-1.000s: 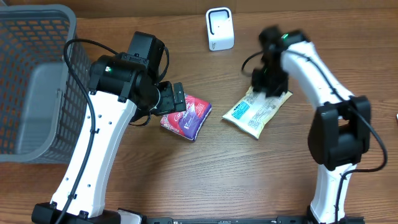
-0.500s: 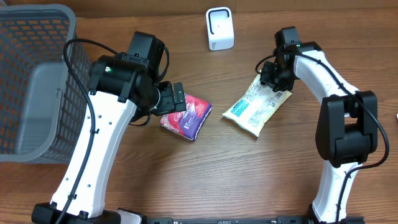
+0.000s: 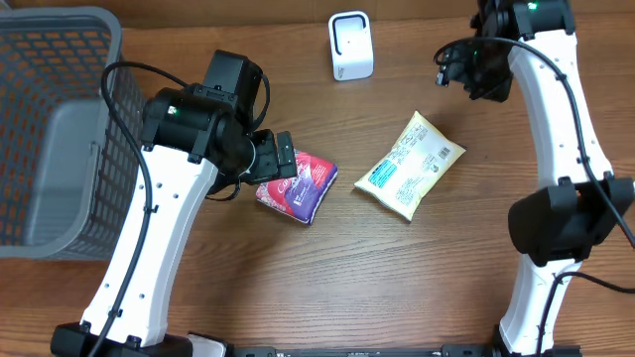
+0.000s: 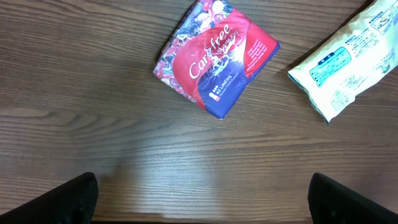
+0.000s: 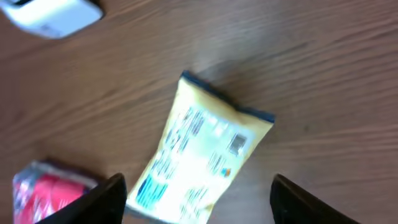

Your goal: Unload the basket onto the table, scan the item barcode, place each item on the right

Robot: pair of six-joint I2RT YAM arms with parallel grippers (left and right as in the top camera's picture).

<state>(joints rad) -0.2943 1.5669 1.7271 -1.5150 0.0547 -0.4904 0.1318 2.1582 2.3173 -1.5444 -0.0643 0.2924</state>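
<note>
Two grippers, both with fingers spread and nothing between them. Right gripper (image 3: pixel 464 71) at upper right of overhead frame, up off the table (image 3: pixel 298 278), clear of the yellow packet (image 3: pixel 410 166). Packet below and left of it in that frame, not touching. In right wrist view, packet at centre to lower centre, flat on the wood, framed by the two dark fingertips (image 5: pixel 106 199) at the bottom corners but beneath them, no contact. Left gripper (image 3: pixel 282 157) at centre left of overhead, just beside the red pack (image 3: pixel 298 184), jaws at full spread, empty. Packet right of centre in overhead, lying diagonally from lower left to upper right, apart from red pack and from white scanner (image 3: pixel 350 46) at top centre. Pale yellow pouch, blue panel at lower-left end, dense dark print, blue strip along one short edge. Small dark square patch near upper end in wrist view, too blurred to read. Grey mesh basket (image 3: pixel 40 89) at upper left.
</note>
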